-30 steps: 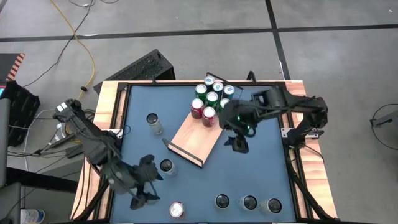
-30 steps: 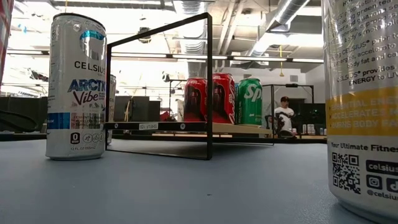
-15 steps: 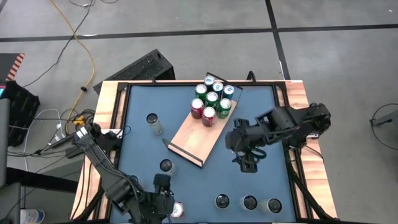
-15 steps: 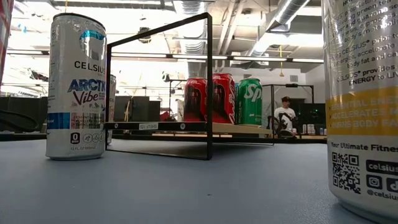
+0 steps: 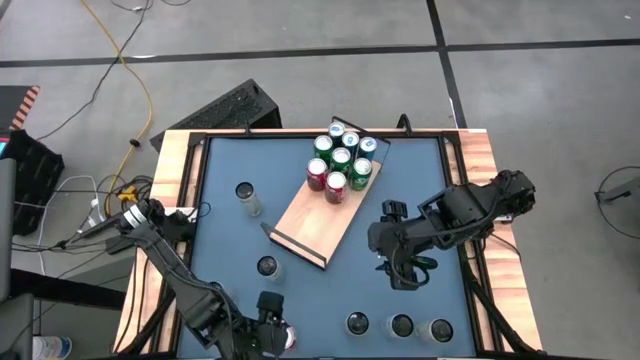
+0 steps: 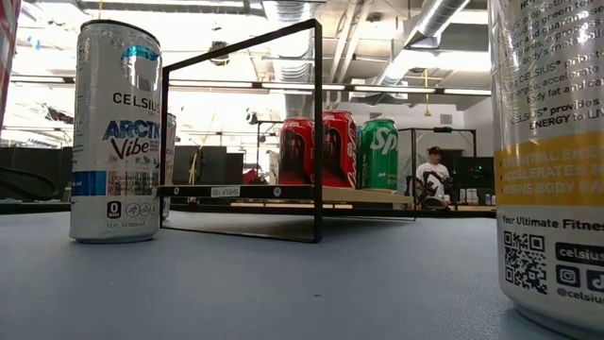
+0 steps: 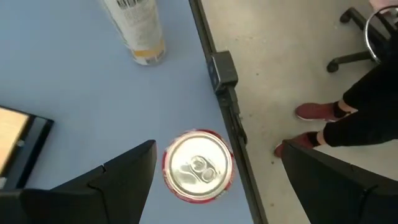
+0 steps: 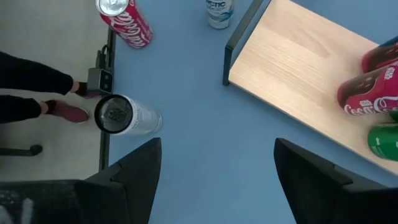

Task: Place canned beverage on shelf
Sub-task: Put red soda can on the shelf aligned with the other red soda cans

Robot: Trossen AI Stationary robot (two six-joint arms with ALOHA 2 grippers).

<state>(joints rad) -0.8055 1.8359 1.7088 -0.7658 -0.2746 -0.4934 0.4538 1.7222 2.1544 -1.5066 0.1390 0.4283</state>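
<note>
Blue tabletop (image 5: 225, 230) holds shelf (image 5: 312, 222) at centre. Left gripper (image 7: 214, 186) spread wide over red can (image 7: 198, 167) near front edge, probably centred; descend straight, then clamp. Right gripper (image 5: 402, 268) open, empty, beside shelf.

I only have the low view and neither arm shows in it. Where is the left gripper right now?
Observer: The left gripper hangs open above a red can at the table's near edge. The can shows between its fingers in the left wrist view.
Operator: And the right one?
Observer: The right gripper is open and empty over bare blue tabletop, to the right of the shelf.
Operator: Any room left on the shelf?
Observer: Yes. The shelved cans are bunched at its far end, and the near half of the board is bare.
</note>
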